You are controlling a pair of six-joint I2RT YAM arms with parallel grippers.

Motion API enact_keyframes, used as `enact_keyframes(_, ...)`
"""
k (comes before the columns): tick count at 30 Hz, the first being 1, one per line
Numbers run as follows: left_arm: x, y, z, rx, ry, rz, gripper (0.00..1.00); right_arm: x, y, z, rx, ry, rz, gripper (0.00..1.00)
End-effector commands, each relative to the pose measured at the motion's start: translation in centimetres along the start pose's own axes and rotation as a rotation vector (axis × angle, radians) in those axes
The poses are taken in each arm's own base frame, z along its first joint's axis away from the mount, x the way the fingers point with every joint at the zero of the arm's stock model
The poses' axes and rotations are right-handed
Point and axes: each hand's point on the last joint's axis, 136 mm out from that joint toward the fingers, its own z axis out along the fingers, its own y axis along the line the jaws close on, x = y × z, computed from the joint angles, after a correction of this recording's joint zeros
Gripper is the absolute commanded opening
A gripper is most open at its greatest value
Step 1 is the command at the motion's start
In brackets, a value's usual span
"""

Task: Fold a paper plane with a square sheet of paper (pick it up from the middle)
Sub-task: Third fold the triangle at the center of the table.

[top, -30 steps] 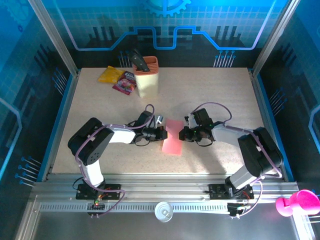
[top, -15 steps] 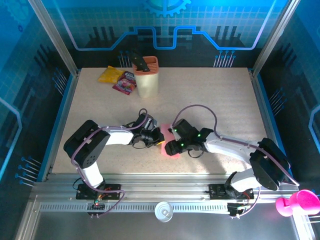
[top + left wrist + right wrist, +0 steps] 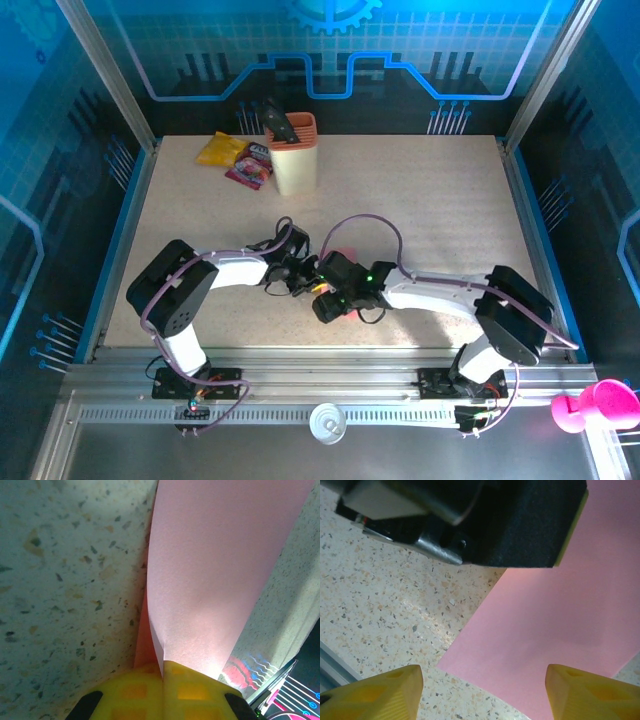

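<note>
1. Right arm: has swung leftward since 1 s ago, from the sheet's right side to over it, and its jaws have gone from near-shut to spread. Left arm: barely shifted.
2. Left gripper (image 3: 162, 685): clenched, yellow pads (image 3: 195, 695) pinched on one edge of the square sheet of paper (image 3: 220, 570). Two layers show at the pinch (a fold already in, by the look).
3. Right gripper (image 3: 482, 692): released, fingertips (image 3: 380, 690) wide apart, nothing held. It sits above a corner of the sheet, w/ the left gripper's black body just ahead. Whether it touches the sheet: cannot tell.
4. Sheet: pink, matte, on the speckled table (image 3: 430, 200), centre-front, between the two wrists. In the overhead view it is mostly hidden under the right wrist.
5. Paper plane: not yet formed. Judged early in the folding.
6. Other stock, far-left corner, well apart from the work: orange holder (image 3: 293, 155), yellow packet (image 3: 220, 150), purple-pink packet (image 3: 250, 167).
7. Risk a: grippers knock together, since they work nearly touching.
8. Risk b: tear or crumple, if the right gripper drags thin paper against the left's fixed pinch.
9. Risk c: crooked crease, if the right jaws close off-line or the sheet slides on the smooth top.
</note>
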Motion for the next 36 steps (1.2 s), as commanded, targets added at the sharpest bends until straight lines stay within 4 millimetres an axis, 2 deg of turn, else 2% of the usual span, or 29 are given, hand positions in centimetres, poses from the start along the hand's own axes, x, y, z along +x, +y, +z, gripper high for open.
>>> enact_keyframes(1,-0.3,-0.6,-0.8,-0.002,-0.013,-0.025,0.00,-1.1,0.7,0.4,0.000,-0.015,-0.006,0.67)
enact_keyframes(8,-0.3,-0.5,-0.6,-0.004,-0.011,-0.027,0.00,-1.5,0.8,1.3,0.012,-0.007,-0.007,0.66)
enact_keyframes(11,-0.3,-0.5,-0.6,-0.005,-0.010,-0.026,0.00,-1.4,0.6,1.4,0.020,-0.007,-0.001,0.63)
enact_keyframes(18,-0.3,-0.4,-0.5,-0.006,-0.009,-0.025,0.00,-1.5,-0.1,0.5,0.017,-0.025,0.014,0.32)
enact_keyframes(24,-0.4,-0.4,-0.4,-0.003,-0.012,-0.021,0.00,-1.5,-0.4,0.4,-0.010,-0.020,0.023,0.00)
enact_keyframes(28,-0.5,-0.6,-0.7,-0.010,-0.018,0.003,0.00,-1.6,-0.9,0.2,-0.049,-0.022,0.039,0.00)
enact_keyframes(33,-1.7,-0.8,-3.0,-0.045,-0.073,0.075,0.20,-1.3,-1.5,0.3,-0.125,-0.001,0.055,0.00)
enact_keyframes(36,-2.5,-1.5,-4.5,-0.030,-0.105,0.106,0.25,-1.2,-1.5,0.3,-0.162,0.001,0.060,0.00)
